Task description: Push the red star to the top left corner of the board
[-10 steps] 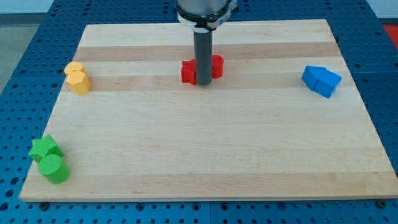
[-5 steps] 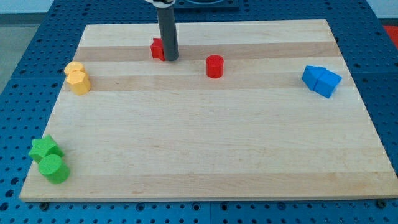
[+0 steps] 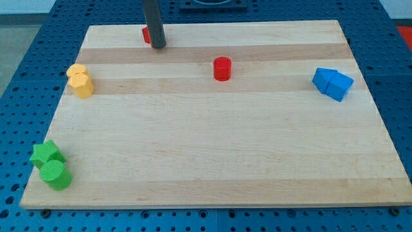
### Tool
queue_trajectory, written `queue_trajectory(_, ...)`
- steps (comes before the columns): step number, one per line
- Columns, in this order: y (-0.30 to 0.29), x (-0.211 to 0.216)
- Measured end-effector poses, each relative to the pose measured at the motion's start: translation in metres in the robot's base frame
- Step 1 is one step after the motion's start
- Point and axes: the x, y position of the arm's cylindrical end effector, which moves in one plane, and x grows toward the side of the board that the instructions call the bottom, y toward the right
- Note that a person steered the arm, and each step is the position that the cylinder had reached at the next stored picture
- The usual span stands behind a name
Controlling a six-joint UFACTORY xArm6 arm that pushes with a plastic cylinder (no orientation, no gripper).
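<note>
You'll find my tip [image 3: 158, 46] near the upper edge of the bench [image 3: 212, 154], left of centre, with no gripper on the rod. The red star [image 3: 147, 35] sits just left of the rod, touching it and mostly hidden, close to the bench's top edge. Bare wood runs from there to the upper left corner. A red cylinder [image 3: 222, 68] stands well apart to the right. Yellow blocks [image 3: 80, 80], green blocks [image 3: 50, 165] and blue blocks [image 3: 333, 83] sit near the side edges.
</note>
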Motion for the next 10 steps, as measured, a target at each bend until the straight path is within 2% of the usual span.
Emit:
queue_trajectory(3, 0.019, -0.045)
queue_trajectory(5, -0.032, -0.045)
queue_trajectory(7, -0.044, -0.054)
queue_trajectory(10, -0.106, -0.054)
